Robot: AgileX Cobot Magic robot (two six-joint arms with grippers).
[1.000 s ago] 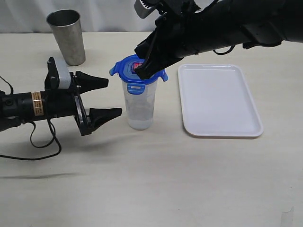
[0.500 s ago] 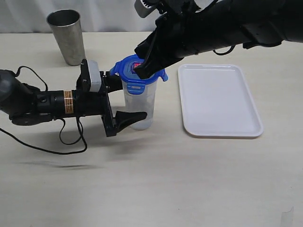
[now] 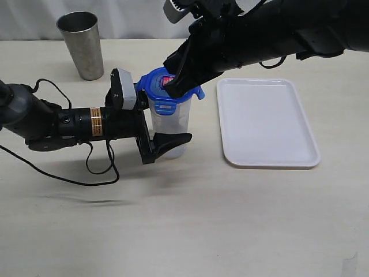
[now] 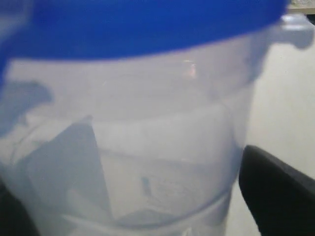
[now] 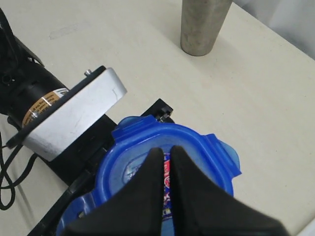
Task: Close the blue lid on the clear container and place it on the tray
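Observation:
The clear container [image 3: 170,128] stands upright left of the tray [image 3: 268,124], with the blue lid [image 3: 154,86] sitting on its rim. My right gripper [image 3: 171,86] comes in from above, shut, its tips resting on the lid's red-and-white sticker [image 5: 168,167]. My left gripper [image 3: 170,118] lies level from the left and is open, one finger on each side of the container's body. In the left wrist view the container [image 4: 147,147] fills the frame under the lid [image 4: 138,24]. One dark finger [image 4: 275,191] stands just clear of its wall.
A grey steel cup [image 3: 82,45] stands at the back left, also in the right wrist view [image 5: 202,24]. The left arm's cable [image 3: 86,173] trails over the table in front of it.
My left arm has moved right, from well left of the container until its open jaws straddle it. The right gripper has stayed shut on the lid.

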